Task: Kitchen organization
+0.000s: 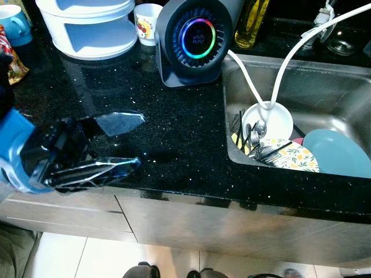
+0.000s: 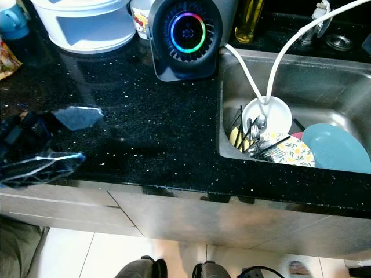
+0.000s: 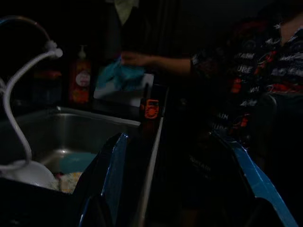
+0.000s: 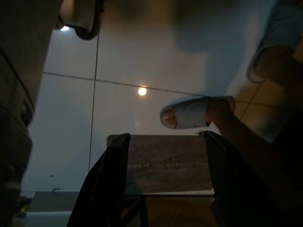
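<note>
My left gripper (image 1: 139, 142) hovers over the front left of the black granite counter (image 1: 174, 133), pointing toward the sink, open and holding nothing. The steel sink (image 1: 324, 87) on the right holds a white bowl (image 1: 272, 121), a teal plate (image 1: 336, 153), a floral plate (image 1: 295, 157) and dark cutlery (image 1: 252, 139). A white hose (image 1: 278, 75) loops down into the bowl. In the left wrist view the open fingers (image 3: 111, 175) frame the sink's edge. My right gripper (image 4: 165, 189) hangs open over the tiled floor.
At the counter's back stand a round black device with a glowing ring (image 1: 197, 37), a white stacked container (image 1: 93, 23), a patterned cup (image 1: 146, 22), a blue mug (image 1: 14, 23) and an oil bottle (image 1: 252, 23). A person's arm holds a teal cloth (image 3: 118, 73). A slippered foot (image 4: 194, 113) stands by a mat (image 4: 165, 163).
</note>
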Motion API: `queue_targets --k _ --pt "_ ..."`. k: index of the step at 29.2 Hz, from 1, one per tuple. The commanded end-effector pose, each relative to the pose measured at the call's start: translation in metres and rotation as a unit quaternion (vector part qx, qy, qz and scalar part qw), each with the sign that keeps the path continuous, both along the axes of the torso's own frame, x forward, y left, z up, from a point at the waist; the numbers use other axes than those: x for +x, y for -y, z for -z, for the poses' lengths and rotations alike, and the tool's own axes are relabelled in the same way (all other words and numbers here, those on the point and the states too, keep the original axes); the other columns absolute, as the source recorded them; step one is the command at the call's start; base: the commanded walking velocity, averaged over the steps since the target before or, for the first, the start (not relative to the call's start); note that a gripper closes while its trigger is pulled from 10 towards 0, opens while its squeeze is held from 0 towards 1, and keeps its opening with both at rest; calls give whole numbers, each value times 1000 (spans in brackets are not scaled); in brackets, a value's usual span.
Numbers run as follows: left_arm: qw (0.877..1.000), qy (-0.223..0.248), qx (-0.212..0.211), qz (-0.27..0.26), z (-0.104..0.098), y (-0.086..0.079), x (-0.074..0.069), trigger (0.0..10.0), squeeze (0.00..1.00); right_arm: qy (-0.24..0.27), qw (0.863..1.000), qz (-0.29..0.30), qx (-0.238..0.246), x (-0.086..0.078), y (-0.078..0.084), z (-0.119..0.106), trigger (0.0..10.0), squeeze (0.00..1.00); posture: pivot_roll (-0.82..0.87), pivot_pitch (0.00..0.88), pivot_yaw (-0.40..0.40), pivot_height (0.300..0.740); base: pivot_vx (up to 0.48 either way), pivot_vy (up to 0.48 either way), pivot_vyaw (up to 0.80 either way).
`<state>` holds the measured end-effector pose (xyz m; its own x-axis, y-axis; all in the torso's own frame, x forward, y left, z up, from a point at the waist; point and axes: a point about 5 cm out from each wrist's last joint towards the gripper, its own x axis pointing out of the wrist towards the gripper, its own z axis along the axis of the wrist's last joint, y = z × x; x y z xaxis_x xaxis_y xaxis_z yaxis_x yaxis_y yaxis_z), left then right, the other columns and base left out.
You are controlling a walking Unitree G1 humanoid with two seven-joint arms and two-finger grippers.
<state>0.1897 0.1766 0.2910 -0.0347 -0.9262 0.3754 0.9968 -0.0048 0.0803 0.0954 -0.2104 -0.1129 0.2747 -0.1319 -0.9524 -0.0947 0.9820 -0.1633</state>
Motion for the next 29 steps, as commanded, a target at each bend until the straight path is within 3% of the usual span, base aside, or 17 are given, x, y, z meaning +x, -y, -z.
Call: queue_targets --k 1,7,13,15,16,17,18,20,21,26,27,29 --pt "999 -13 -3 39 6 7 -13 10000 0 -16 1000 3 0 -9 2 2 10000 0 114 178 -27 740 0 0 0" --pt "992 -64 9 107 21 12 -38 10000 0 -17 1000 -1 1 -8 1 2 10000 0 120 175 -35 740 0 0 0" --pt "972 -178 58 141 58 14 -56 10000 0 -16 1000 -2 0 -6 0 1 10000 0 121 175 -29 740 0 0 0" --pt "959 -239 90 120 85 9 -59 10000 0 -15 1000 -2 0 -6 0 1 10000 0 121 174 -28 740 0 0 0" --pt "959 -239 90 120 85 9 -59 10000 0 -15 1000 -2 0 -6 0 1 10000 0 121 174 -28 740 0 0 0" --pt "946 -286 127 85 113 3 -59 10000 0 -15 1000 -2 0 -6 0 1 10000 0 122 171 -26 740 0 0 0" --pt "946 -286 127 85 113 3 -59 10000 0 -15 1000 -2 0 -6 0 1 10000 0 122 171 -26 740 0 0 0" --pt "929 -329 164 45 143 -5 -57 10000 0 -16 1000 -2 0 -5 -1 1 10000 0 121 167 -25 740 0 0 0" --pt "929 -329 164 45 143 -5 -57 10000 0 -16 1000 -2 0 -5 -1 1 10000 0 121 167 -25 740 0 0 0" --pt "891 -400 214 -9 194 -21 -56 10000 0 -15 1000 -1 1 -5 -2 1 10000 0 107 154 -19 740 0 0 0" --pt "891 -400 214 -9 194 -21 -56 10000 0 -15 1000 -1 1 -5 -2 1 10000 0 107 154 -19 740 0 0 0" --pt "871 -422 249 -44 217 -29 -52 10000 0 -13 1000 1 -1 -4 -2 1 10000 0 101 148 -17 740 0 0 0"
